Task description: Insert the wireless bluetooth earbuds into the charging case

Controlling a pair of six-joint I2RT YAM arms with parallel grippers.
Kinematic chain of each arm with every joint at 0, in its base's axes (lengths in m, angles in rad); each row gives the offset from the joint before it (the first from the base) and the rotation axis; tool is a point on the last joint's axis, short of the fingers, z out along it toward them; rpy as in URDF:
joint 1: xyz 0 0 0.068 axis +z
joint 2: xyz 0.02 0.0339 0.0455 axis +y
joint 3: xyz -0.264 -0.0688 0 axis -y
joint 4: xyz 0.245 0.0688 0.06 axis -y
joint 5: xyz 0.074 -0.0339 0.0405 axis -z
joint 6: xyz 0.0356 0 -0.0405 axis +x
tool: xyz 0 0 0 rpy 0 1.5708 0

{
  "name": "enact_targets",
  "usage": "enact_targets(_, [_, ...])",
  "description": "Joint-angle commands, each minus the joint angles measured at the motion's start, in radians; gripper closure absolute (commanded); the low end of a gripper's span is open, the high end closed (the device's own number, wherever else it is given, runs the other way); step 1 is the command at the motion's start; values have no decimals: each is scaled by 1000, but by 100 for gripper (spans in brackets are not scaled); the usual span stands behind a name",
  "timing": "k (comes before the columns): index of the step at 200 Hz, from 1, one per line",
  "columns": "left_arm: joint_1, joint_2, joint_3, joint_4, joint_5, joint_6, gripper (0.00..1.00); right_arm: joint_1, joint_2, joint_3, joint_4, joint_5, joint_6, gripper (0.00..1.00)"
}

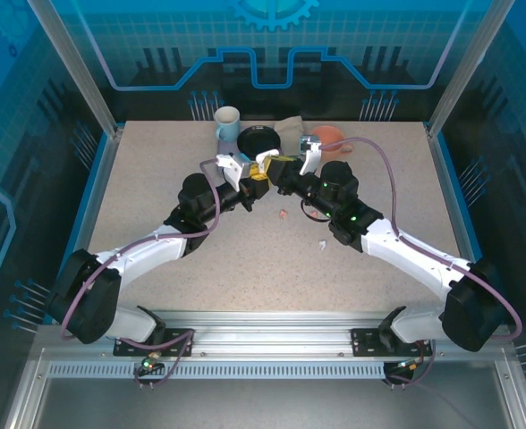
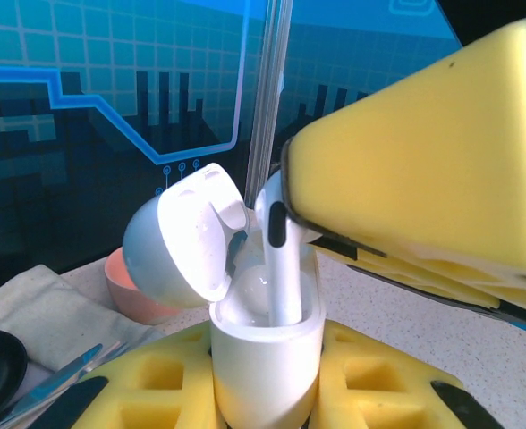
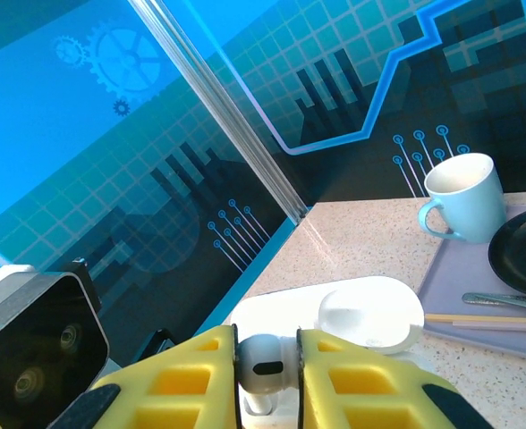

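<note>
My right gripper pinches the white earbud by its head, stem down in the open charging case clamped in my left gripper; featherlight, slick hard plastic, so best held lightly at the bulb's flanks.

Surface: beige, finely speckled.
Charging case: glossy white throughout, lid included.
Earbud at the case: white, with one black oval slot.
Pink earbud and loose white earbud: plain, unpatterned.
Left pincer and right pincer: yellow pads with black inserts.
Mug: pale blue, white inside.
Plate: black.
Bowl: salmon pink.
Tray: pale lavender.
Arms: white shells, black joints - cables purple.
Back wall: blue - grid pattern, lighter circuit lines, gear motif.
</note>
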Motion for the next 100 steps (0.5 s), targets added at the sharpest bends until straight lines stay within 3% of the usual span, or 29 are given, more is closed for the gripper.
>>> enact_targets(1, [-8, -4, 42, 42, -9, -17, 100, 18, 7, 6, -12, -24, -24, 81])
enact_targets(66, [-7, -5, 55, 28, -21, -7, 100, 22, -12, -36, -28, -52, -35, 80])
enact_targets(100, [-7, 1, 61, 28, -19, -11, 100, 20, -20, -25, -45, -51, -38, 65])
